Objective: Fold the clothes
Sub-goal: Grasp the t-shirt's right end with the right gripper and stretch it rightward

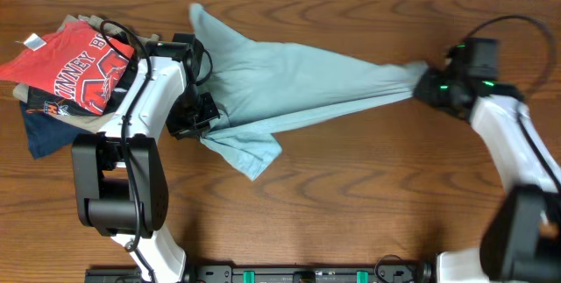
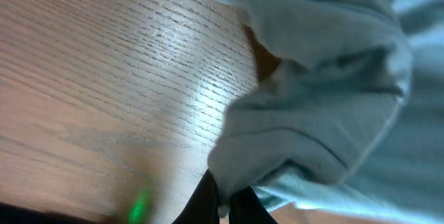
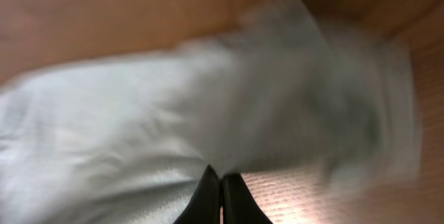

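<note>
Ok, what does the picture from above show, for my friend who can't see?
A pale blue T-shirt is stretched across a wooden table between two robot arms, both jaws shut on it. A red shirt tops a pile at the left.

Wooden table [image 1: 368, 195] under pale blue T-shirt [image 1: 298, 77] and garment pile [image 1: 74, 73]

Even light; clothes [image 3: 139, 127] motion-blurred at right wrist.

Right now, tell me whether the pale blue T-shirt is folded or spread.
Not folded: the T-shirt is bunched and stretched between the left gripper and right gripper.
</note>
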`<state>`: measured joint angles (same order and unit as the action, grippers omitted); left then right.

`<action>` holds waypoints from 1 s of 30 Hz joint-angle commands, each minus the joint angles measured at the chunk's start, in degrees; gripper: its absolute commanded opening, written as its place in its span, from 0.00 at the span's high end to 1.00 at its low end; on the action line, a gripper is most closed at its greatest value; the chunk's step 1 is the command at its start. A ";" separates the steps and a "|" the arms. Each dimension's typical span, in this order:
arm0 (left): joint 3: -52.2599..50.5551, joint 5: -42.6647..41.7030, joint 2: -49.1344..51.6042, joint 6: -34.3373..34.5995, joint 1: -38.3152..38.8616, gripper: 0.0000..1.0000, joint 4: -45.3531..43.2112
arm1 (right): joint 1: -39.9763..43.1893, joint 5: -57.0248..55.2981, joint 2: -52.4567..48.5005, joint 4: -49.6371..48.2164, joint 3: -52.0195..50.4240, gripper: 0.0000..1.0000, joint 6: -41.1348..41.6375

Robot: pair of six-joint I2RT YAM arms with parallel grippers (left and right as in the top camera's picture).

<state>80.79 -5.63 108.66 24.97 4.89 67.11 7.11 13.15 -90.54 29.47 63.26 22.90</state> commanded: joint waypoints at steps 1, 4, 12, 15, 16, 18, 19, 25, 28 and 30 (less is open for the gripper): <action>-0.02 1.18 -0.11 -0.94 -0.04 0.94 0.31 | 0.76 0.00 3.93 -3.06 3.02 0.92 -6.14; -0.02 1.18 -0.11 -0.96 -0.04 0.94 0.31 | 0.42 0.42 3.17 -12.66 3.32 0.64 -6.99; -0.02 1.20 -0.11 -0.96 -0.04 0.94 0.28 | -0.48 0.87 -3.02 -7.61 3.32 0.62 -7.82; -0.02 1.20 -0.11 -0.94 -0.04 0.94 0.26 | -0.48 0.83 -4.07 3.28 3.32 0.56 -11.93; -0.02 1.20 -0.11 -0.96 -0.04 0.94 0.15 | -0.48 0.79 -4.26 6.45 3.32 0.53 -13.66; -0.02 1.20 -0.11 -0.94 -0.04 0.94 -0.13 | -0.50 0.52 -4.57 11.32 3.26 0.48 -17.00; -0.02 1.20 -0.11 -0.96 -0.04 0.94 -0.22 | -0.50 0.31 -4.70 12.59 3.26 0.47 -17.90; -0.02 1.18 -0.11 -0.96 -0.04 0.94 -0.35 | -0.52 -0.92 -6.54 15.23 2.03 0.40 -20.22; -0.02 1.18 -0.11 -0.96 -0.04 0.94 -0.31 | -0.55 -1.79 -8.28 13.99 0.68 0.38 -20.22; -0.02 1.18 -0.11 -0.94 -0.04 0.94 -0.33 | -0.55 -2.03 -9.97 13.03 -0.04 0.38 -20.20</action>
<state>80.79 -5.54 108.66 24.97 4.97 66.63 7.25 12.38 -98.19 43.07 64.71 4.27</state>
